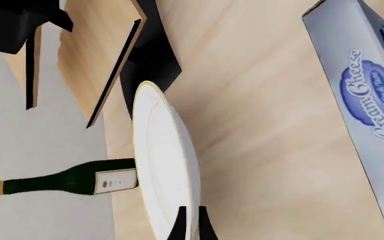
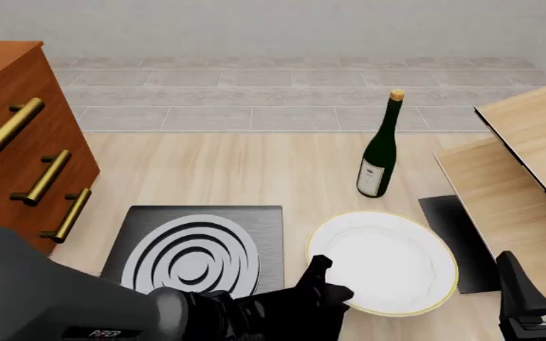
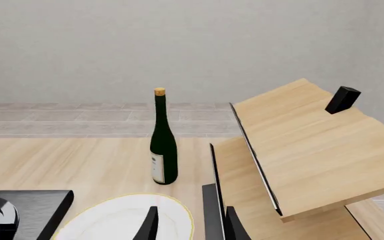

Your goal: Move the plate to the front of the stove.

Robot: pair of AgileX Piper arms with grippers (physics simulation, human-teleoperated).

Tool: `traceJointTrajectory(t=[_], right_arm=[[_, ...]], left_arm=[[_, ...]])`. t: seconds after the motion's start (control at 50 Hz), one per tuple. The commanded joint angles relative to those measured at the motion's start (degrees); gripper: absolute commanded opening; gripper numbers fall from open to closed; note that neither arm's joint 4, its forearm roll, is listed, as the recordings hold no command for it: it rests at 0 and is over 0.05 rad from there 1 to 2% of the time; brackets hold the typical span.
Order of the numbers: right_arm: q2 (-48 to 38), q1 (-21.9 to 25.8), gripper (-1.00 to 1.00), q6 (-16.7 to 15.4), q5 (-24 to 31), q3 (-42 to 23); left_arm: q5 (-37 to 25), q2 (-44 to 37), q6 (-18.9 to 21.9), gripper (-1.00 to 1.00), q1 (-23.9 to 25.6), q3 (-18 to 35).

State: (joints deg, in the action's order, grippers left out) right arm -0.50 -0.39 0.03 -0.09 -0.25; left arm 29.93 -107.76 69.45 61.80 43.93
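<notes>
With the left gripper [image 2: 335,291] pinching the near-left edge of the plate [image 2: 387,261], the step in hand looks like carrying or dragging the dish over to the near side of the stove [image 2: 197,249]. The plate sits just right of the stove, close beside its right edge, on the light wooden table [image 2: 216,170]. In the left wrist view the two dark fingertips [image 1: 178,227] straddle the gold-edged rim, one on each face, so the jaws are closed on the plate.

To do this well, I judge the grip should be kept firm and the wrist level: a shallow dish held by one edge will tend to droop or pivot at the far side. The free spot in front of the stove lies toward the camera, where the left arm's own bulk already crowds the table, so the path should sweep back and to the left in a low arc, clearing the stove's raised corner.

The wine bottle [image 2: 380,149] stands upright beyond the plate, apart from it, and should not be troubled. The cream cheese box [image 1: 369,95] shows only in the left wrist view. The right gripper [image 3: 188,222] hovers to the right of the plate with its jaws spread, holding nothing; it is best left still, beside the wooden rack [image 2: 520,185].
</notes>
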Motion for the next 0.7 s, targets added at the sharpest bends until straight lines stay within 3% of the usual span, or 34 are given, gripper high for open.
traceJointTrajectory(t=[0.02, 0.26, 0.7], right_arm=[[0.01, -0.02, 1.00, 0.00, 0.00, 0.00], [0.01, 0.00, 1.00, -0.02, 0.00, 0.00], [0.01, -0.01, 1.00, -0.01, 0.00, 0.00]], left_arm=[[0.91, 2.20, 1.17, -1.00, -0.85, -0.49], [3.56, 4.11, 3.14, -1.00, -2.67, -2.47], [2.52, 10.01, 4.66, -1.00, -4.21, -3.81]])
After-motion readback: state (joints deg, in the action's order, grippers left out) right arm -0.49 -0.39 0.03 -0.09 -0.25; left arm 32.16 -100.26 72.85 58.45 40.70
